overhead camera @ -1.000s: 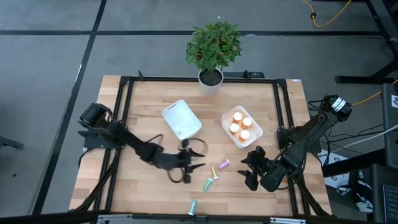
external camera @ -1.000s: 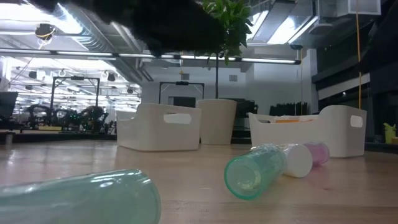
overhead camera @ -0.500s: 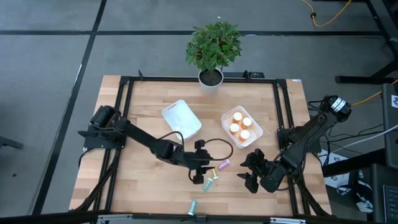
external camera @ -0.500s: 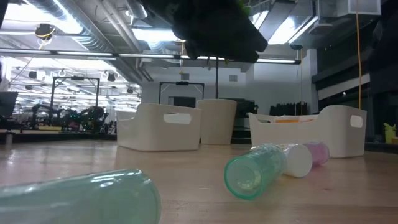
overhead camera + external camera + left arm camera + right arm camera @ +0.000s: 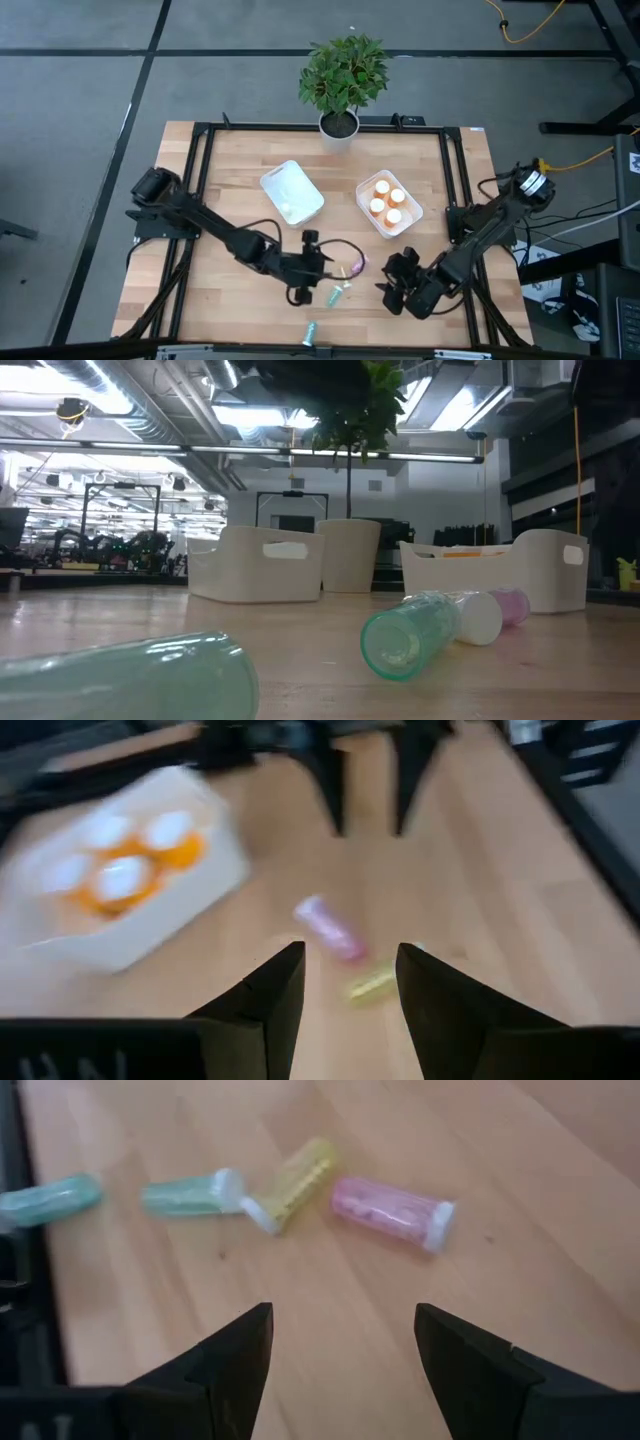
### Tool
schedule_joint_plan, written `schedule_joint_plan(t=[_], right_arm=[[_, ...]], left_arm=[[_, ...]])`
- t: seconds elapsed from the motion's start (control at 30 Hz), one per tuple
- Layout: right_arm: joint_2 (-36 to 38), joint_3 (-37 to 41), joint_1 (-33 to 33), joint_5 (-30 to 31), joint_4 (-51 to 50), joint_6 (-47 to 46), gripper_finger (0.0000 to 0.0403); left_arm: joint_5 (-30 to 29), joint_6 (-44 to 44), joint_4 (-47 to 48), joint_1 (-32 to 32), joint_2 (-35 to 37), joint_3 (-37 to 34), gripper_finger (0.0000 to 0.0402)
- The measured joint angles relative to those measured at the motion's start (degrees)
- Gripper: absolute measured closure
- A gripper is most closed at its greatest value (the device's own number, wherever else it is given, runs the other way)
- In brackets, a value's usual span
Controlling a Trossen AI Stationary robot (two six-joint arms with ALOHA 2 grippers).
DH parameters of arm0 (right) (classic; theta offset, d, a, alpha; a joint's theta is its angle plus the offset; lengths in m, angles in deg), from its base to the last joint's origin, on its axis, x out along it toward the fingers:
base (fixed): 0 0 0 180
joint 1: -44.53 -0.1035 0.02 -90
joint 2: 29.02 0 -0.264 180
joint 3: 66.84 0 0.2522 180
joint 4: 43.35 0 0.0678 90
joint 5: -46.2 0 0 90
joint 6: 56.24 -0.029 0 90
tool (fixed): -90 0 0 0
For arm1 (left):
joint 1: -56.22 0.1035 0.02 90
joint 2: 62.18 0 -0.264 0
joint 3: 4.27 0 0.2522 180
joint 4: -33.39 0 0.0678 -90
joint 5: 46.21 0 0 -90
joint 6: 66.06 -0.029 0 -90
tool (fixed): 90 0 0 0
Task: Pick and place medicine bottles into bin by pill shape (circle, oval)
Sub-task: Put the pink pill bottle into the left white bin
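**Loose bottles crowd both grippers**

The small pink plastic bottle with white cap (image 5: 392, 1211) lies on the wooden table (image 5: 230, 290) just beside the yellow-green bottle (image 5: 293, 1180), which touches a pale teal one (image 5: 190, 1192); either could get nudged and roll. The left gripper (image 5: 345, 985) and right gripper (image 5: 340, 1355) hover near, fingers spread, empty. Pill shapes are unreadable.

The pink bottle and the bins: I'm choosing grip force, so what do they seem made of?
Pink bottle: likely translucent tinted plastic, contents showing faintly through, with an opaque white cap. Bins: apparently matte white moulded plastic, with rounded corners and cut-out handles in the low view.
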Motion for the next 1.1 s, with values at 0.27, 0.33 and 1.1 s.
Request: schedule_joint_plan(t=[0.27,0.33,1.1], right_arm=[[-3.68,0.02,3.82,0.14,0.94,-3.83,0.0157],[-4.08,0.02,4.86,0.06,0.8,-3.8,0.0157],[-13.89,-4.12,19.1,-7.44,12.93,5.04,0.0157]], left_arm=[[-11.91,7.55,18.44,-3.94,7.3,0.0,0.025],[-12.04,10.35,21.77,-4.49,7.93,0.0,0.025],[-17.86,18.15,33.06,-7.51,8.01,-0.02,0.025]])
